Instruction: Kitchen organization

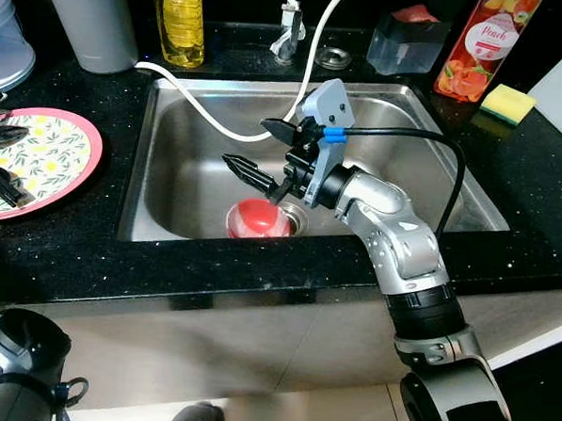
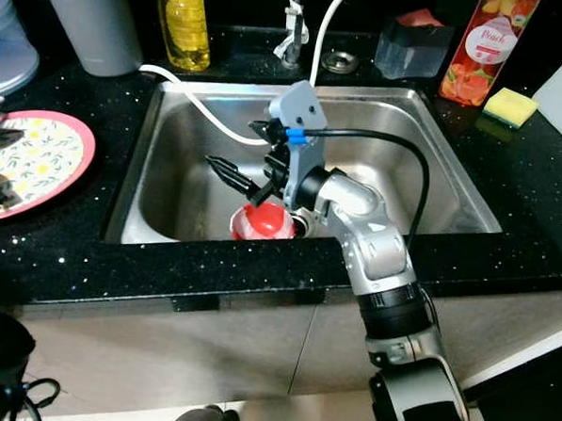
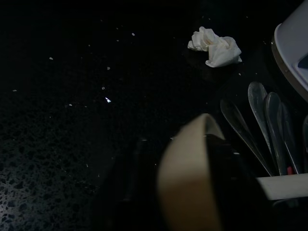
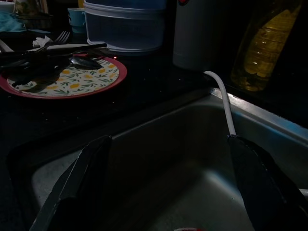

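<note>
The right gripper (image 1: 262,153) hangs over the middle of the sink with its two black fingers (image 1: 248,171) spread wide apart, holding nothing; the lower finger points toward the robot's left, just above a red bowl. The left gripper's fingers are too dark in the left wrist view to judge, so I cannot tell how they stand; a pale curved object (image 3: 185,178) sits blurred close to that camera.

The black speckled counter (image 1: 62,256) surrounds a stainless steel sink (image 1: 171,148), set into it. A white hose (image 1: 220,122) runs from the back edge down across the sink basin. The red bowl (image 1: 259,218) lies at the front of the basin, next to the drain and below the right gripper, not touched by it.

On the counter to the left of the sink sits a round plate (image 1: 48,151) with a pink rim and a yellow flower pattern, carrying dark cutlery (image 4: 43,62). Behind it stand a grey cylinder container (image 1: 88,16) and a yellow oil bottle (image 1: 181,17). To the right behind the sink are a clear box (image 1: 403,42), a peach juice bottle (image 1: 478,46) and a yellow sponge (image 1: 508,102).

In the left wrist view, several spoons (image 3: 262,120) lie side by side near a crumpled white tissue (image 3: 215,47).
</note>
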Robot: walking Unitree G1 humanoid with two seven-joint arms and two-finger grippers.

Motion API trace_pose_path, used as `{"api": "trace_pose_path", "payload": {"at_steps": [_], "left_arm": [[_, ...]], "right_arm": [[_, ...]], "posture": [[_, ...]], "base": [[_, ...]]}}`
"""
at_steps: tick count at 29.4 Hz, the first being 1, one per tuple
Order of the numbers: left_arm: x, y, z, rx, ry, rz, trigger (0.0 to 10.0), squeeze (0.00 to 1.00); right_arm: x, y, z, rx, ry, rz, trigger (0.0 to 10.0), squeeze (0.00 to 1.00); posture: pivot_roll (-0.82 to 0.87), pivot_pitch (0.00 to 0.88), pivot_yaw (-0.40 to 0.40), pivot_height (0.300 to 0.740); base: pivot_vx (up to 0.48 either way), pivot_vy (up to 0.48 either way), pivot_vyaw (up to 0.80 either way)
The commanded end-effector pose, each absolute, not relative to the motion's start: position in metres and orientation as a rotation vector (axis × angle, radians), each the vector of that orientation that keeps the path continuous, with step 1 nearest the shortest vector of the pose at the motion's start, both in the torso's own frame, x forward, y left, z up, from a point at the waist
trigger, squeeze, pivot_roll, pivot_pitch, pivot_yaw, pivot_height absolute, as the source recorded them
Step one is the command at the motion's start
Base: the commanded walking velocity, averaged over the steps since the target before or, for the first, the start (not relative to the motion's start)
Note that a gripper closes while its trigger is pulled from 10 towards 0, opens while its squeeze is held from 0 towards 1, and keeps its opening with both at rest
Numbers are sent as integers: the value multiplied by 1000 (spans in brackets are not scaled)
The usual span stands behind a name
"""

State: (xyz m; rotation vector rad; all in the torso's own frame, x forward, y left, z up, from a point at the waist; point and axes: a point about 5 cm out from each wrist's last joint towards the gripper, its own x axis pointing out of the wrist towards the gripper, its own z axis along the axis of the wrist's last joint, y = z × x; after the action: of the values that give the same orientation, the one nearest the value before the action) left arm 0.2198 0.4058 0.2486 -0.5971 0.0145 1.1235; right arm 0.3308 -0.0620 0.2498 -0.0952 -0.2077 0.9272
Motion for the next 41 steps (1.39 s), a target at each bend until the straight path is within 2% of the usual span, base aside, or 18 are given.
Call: {"api": "trace_pose_path", "payload": {"at_steps": [1,11,12,13,20,28,31,32,33,34,35,36,38,39,41], "left_arm": [[222,405,242,-624,35,1127,0,0],[225,405,246,-573,18,1097,0,0],[229,403,249,-553,3,1058,2510,0],[233,400,254,-532,-17,1015,10000,0],[251,389,278,-424,-109,863,10000,0],[272,376,287,-338,-71,758,10000,0],[285,365,284,-170,-18,701,10000,0],[285,365,284,-170,-18,701,10000,0],[292,355,286,-20,-10,640,10000,0],[292,355,286,-20,-10,640,10000,0],[300,343,288,105,-9,567,10000,0],[300,343,288,105,-9,567,10000,0],[305,333,292,206,-22,510,10000,0],[309,324,302,332,-74,452,10000,0],[310,321,309,393,-107,442,10000,0]], "right_arm": [[329,-61,250,-87,-211,934,10000,0],[329,-61,250,-84,-214,935,10000,0],[329,-60,250,-83,-214,935,10000,0],[329,-60,250,-82,-214,937,10000,0],[328,-59,250,-80,-214,940,10000,0],[327,-59,251,-82,-216,945,10000,0],[327,-59,251,-83,-218,942,10000,0],[327,-59,251,-83,-218,942,10000,0],[327,-60,251,-83,-217,937,10000,0],[327,-60,251,-83,-217,937,10000,0],[327,-61,250,-84,-216,935,10000,0],[327,-61,250,-84,-216,935,10000,0],[327,-61,251,-83,-217,934,10000,0],[327,-60,251,-82,-218,935,10000,0],[327,-60,251,-81,-219,935,10000,0]], "posture": [[159,38,5,740],[163,38,6,740],[163,38,6,740],[162,40,6,740],[161,41,5,740],[159,43,2,740],[159,43,2,740],[159,43,2,740],[159,43,2,740],[159,43,2,740],[159,43,2,740],[159,43,2,740],[146,42,10,740],[146,42,10,740],[146,42,11,740]], "base": [[0,0,0],[0,0,0],[0,0,0],[0,0,0],[0,0,0],[0,0,0],[0,0,0],[0,0,0],[0,0,0],[0,0,0],[0,0,0],[0,0,0],[0,0,0],[0,0,0],[0,0,0]]}}
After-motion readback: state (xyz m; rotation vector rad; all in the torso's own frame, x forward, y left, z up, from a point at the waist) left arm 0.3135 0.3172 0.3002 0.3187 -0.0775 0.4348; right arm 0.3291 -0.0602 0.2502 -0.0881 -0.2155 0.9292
